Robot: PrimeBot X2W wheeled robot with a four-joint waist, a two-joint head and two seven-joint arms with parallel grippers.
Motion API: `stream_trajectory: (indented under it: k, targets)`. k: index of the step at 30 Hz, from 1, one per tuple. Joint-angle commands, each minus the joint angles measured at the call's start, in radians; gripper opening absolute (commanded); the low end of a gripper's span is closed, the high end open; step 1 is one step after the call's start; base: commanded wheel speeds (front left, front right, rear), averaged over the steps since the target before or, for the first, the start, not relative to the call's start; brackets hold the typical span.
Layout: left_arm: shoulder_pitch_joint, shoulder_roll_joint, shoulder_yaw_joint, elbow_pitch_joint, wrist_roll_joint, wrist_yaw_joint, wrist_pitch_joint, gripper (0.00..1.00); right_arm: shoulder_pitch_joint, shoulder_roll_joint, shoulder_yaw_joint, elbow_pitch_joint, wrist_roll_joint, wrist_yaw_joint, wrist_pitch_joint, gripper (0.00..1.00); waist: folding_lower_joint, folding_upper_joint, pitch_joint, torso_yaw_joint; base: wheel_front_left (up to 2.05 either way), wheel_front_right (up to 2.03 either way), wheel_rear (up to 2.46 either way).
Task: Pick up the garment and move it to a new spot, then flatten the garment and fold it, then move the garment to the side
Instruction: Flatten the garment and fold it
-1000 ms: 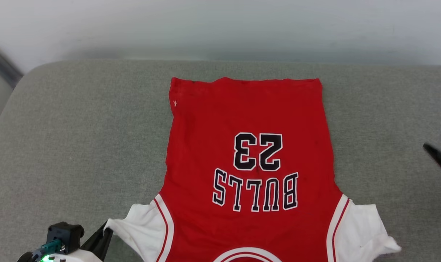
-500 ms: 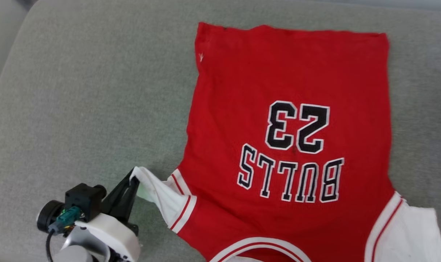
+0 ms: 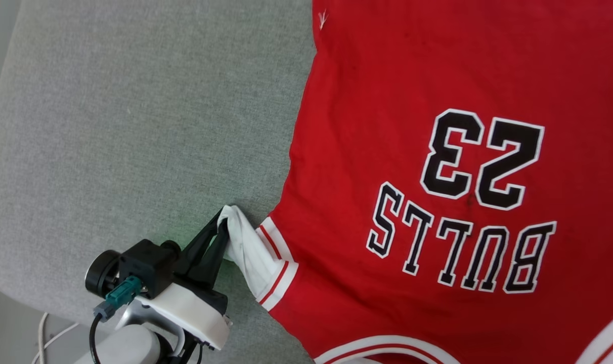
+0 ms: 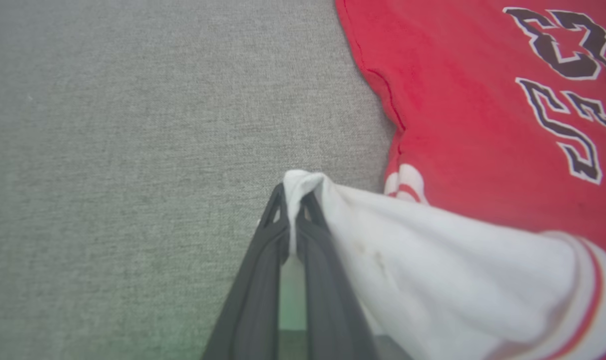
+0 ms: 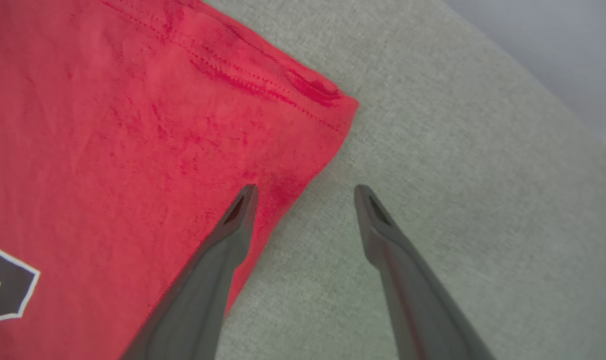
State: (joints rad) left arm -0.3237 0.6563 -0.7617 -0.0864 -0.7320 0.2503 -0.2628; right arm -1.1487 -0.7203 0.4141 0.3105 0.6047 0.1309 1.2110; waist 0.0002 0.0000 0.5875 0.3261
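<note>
- Garment (image 3: 347, 126): flat, print up, on the grey bench (image 3: 134, 126), right of frame; not yet folded.
- Left gripper (image 3: 221, 227): jaws pinching the white sleeve (image 3: 246, 247), lower left.
- Right gripper (image 5: 305, 192): jaws spread, straddling a hem-corner edge.

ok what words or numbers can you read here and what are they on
"23": black, white-outlined, on the red garment, upside down in the head view.
"BULLS": same style, on the garment just below the number in that view, also upside down.
Unreadable: a small white mark near the garment's edge, too small to make out.
</note>
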Motion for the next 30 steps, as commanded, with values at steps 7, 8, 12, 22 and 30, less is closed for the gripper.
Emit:
stream_trajectory:
  k: [7,8,12,22,30]
  targets:
    - [-0.03,-0.029,0.003,0.006,0.038,-0.022,-0.002,0.0,0.087,-0.003,0.052,0.063,0.017,0.0,-0.011,1.0,-0.0002,0.0,0.064,0.042,0.0,0.0,0.0]
    - [-0.032,-0.03,0.002,0.009,0.042,-0.024,-0.002,0.0,0.102,-0.008,0.054,0.071,0.021,0.0,-0.011,1.0,-0.0002,0.0,0.065,0.044,0.0,0.0,0.0]
    - [-0.031,-0.035,0.005,0.016,0.048,-0.027,-0.002,0.0,0.114,-0.029,0.068,0.067,0.033,0.0,-0.02,0.0,-0.0002,0.0,0.064,0.043,0.0,0.0,0.0]
    - [0.026,-0.035,0.019,0.036,0.034,-0.011,-0.003,0.0,0.058,-0.03,0.099,0.022,0.072,0.0,-0.141,0.0,-0.0002,0.0,-0.07,0.002,0.0,0.0,0.0]
    - [0.119,-0.018,0.05,0.024,0.001,0.023,-0.003,0.0,0.19,-0.16,0.199,-0.115,0.193,0.0,-0.2,0.0,-0.0002,0.0,-0.216,-0.053,0.0,0.0,0.0]
